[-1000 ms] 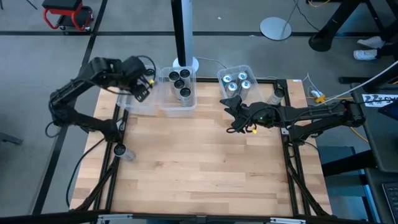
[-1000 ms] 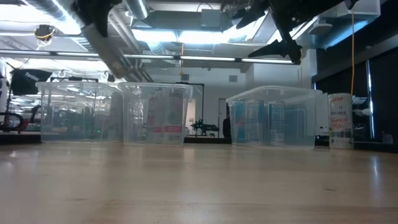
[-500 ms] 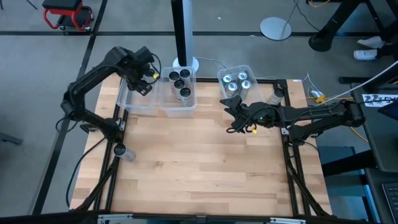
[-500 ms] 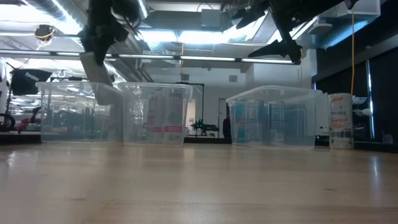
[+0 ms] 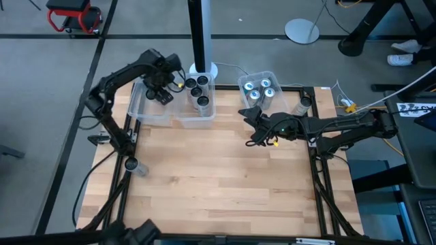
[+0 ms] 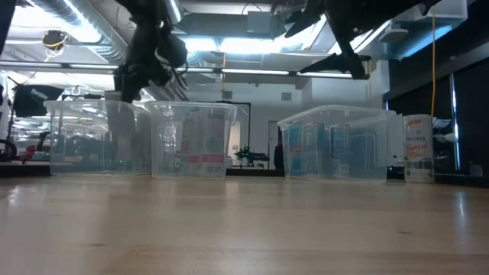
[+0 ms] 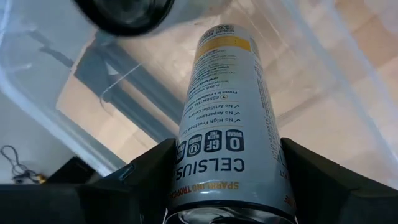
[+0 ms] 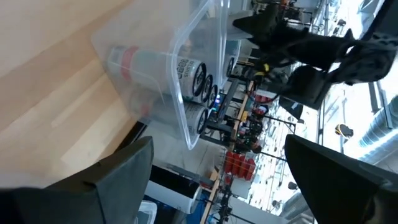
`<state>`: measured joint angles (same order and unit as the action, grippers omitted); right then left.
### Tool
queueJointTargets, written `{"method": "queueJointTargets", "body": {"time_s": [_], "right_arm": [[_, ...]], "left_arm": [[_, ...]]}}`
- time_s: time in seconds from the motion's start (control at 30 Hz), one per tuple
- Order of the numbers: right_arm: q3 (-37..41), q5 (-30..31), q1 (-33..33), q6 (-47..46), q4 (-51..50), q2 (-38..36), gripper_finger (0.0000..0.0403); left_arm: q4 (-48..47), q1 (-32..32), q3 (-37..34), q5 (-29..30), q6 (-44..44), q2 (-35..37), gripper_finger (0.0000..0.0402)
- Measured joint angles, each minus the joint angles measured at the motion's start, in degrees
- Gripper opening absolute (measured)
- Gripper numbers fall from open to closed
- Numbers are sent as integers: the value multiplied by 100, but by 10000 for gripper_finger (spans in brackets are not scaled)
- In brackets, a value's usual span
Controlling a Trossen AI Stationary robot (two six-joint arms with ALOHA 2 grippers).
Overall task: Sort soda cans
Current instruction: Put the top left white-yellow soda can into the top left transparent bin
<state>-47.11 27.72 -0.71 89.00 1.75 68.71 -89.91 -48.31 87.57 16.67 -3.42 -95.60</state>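
left gripper (image 5: 162,87) grips a can (image 7: 227,112), its base seemingly cropped.

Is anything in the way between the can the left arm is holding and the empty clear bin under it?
Nothing visible. The left end effector holds the Celsius can over the open-topped leftmost bin, whose floor shows bare beneath it.

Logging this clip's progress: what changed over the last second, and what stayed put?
The left claw, shut on a white can, moved mostly downward and now hangs over the empty left bin. The right claw stayed open above the table near the right bin. The cans in the middle bin and right bin did not move.
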Motion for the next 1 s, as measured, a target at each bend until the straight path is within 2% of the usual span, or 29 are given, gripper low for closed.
{"method": "queueJointTargets", "body": {"time_s": [0.3,0.53,1.0], "right_arm": [[0,12,0,1,-6,0,360],[0,12,0,1,-12,0,360],[0,10,0,1,-12,0,360]], "left_arm": [[187,-88,-2,-15,-499,-514,245],[581,-93,-2,-19,-866,-524,284],[1075,-114,-2,-15,-1169,-524,285]]}}
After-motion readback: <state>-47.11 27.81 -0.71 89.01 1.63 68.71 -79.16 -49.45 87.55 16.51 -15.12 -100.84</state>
